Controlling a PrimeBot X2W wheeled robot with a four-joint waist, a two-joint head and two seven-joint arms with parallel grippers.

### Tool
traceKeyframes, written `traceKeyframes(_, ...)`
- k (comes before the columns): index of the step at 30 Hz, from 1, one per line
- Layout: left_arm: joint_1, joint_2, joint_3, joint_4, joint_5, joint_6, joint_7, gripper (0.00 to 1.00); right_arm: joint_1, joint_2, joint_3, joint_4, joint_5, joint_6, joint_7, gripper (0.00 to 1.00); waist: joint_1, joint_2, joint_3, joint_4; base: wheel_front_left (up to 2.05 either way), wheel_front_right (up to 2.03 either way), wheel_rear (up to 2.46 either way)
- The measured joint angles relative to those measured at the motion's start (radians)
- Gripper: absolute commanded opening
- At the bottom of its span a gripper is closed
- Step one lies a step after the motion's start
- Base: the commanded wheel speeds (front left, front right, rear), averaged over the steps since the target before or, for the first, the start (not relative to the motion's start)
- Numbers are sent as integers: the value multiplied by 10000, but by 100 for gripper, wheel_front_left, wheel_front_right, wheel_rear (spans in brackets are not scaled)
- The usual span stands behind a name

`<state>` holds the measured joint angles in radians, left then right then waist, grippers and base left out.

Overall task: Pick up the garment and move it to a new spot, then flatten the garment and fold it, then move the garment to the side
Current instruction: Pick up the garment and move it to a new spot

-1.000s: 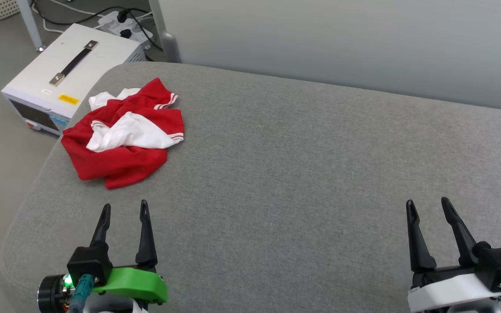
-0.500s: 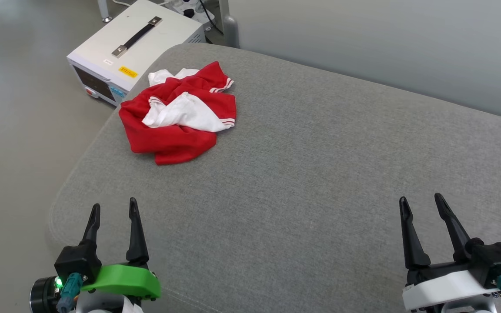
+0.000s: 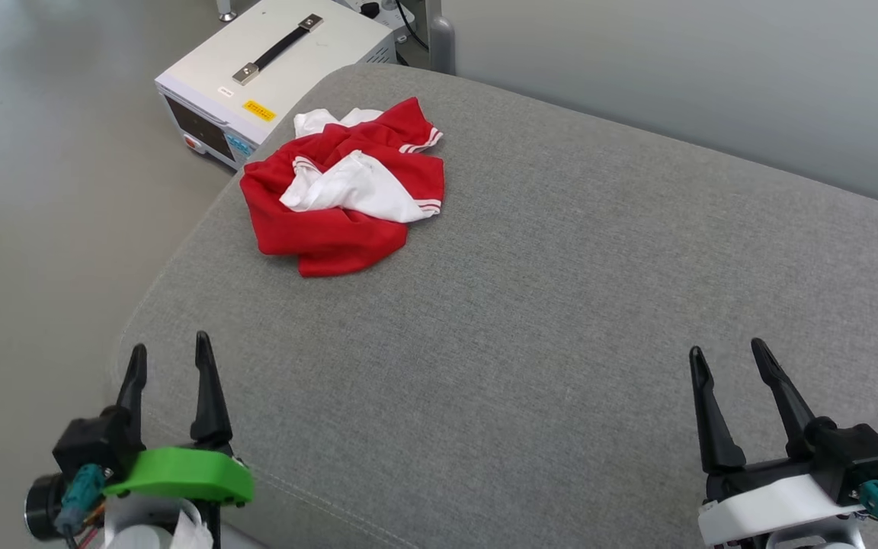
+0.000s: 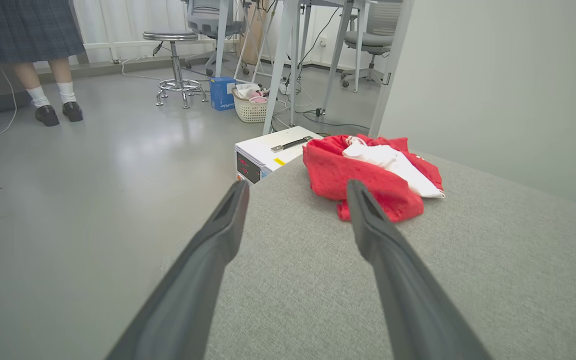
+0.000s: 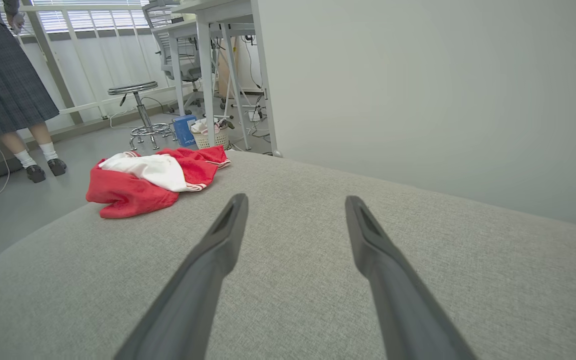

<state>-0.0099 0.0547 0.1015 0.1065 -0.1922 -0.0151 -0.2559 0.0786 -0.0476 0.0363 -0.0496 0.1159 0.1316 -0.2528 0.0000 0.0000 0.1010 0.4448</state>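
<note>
The garment [image 3: 344, 194] lies crumpled in a loose heap near the far left corner of the grey cushioned surface [image 3: 561, 320]. It is bunched red cloth with a white sleeve folded across the top and red-white striped trim showing along two edges. It rests wholly on the cushion, close to the rounded corner.

Just past that corner, on the floor [image 3: 50, 191], stands a white box-shaped device [image 3: 271, 69] with a black carrying handle on its lid and a small yellow label near the front edge. A pale wall [image 3: 675, 76] runs along the cushion's far side.

The left gripper [image 3: 170, 345] hangs over the cushion's near left edge, its two dark fingers spread apart and empty. From its wrist the garment sits ahead and a little to the right, well apart from the fingertips. The right gripper [image 3: 726, 348] hovers over bare cushion at the near right, fingers likewise spread and empty. It is farther from the garment, which lies ahead and to its left.

Farther back in the room a person [image 4: 43, 60] stands on the floor, seen as a dark pleated skirt, white socks and black shoes. Near them are a round stool [image 4: 173, 60], a blue box [image 4: 221, 92] and a pale woven basket [image 4: 250, 107] beside white desk legs.
</note>
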Motion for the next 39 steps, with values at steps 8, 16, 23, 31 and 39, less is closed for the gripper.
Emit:
traceKeyframes(8,-2757,999,629,892,-31,-1016,0,100,-540,8,88,-82,-458,0,0,100,0,0,578,-340,0,0,0)
traceKeyframes(16,-5857,3101,-587,2416,-1313,-1124,2,100,-1191,-255,104,-395,-692,0,0,100,1,0,1548,-823,0,0,0)
traceKeyframes(23,-8331,4964,-2690,3248,-3183,-1127,1181,100,-1810,-493,199,-796,-698,0,0,100,2,0,2479,-1285,0,0,0)
traceKeyframes(31,-10085,6211,-4943,3883,-6000,-1129,5168,100,-2297,-633,364,-1195,-769,0,0,100,2,0,3397,-1845,0,0,0)
traceKeyframes(39,-10706,7001,-6867,4360,-7306,-1129,8613,100,-2504,-738,414,-1461,-779,-2,0,100,1,0,4058,-2432,0,0,0)
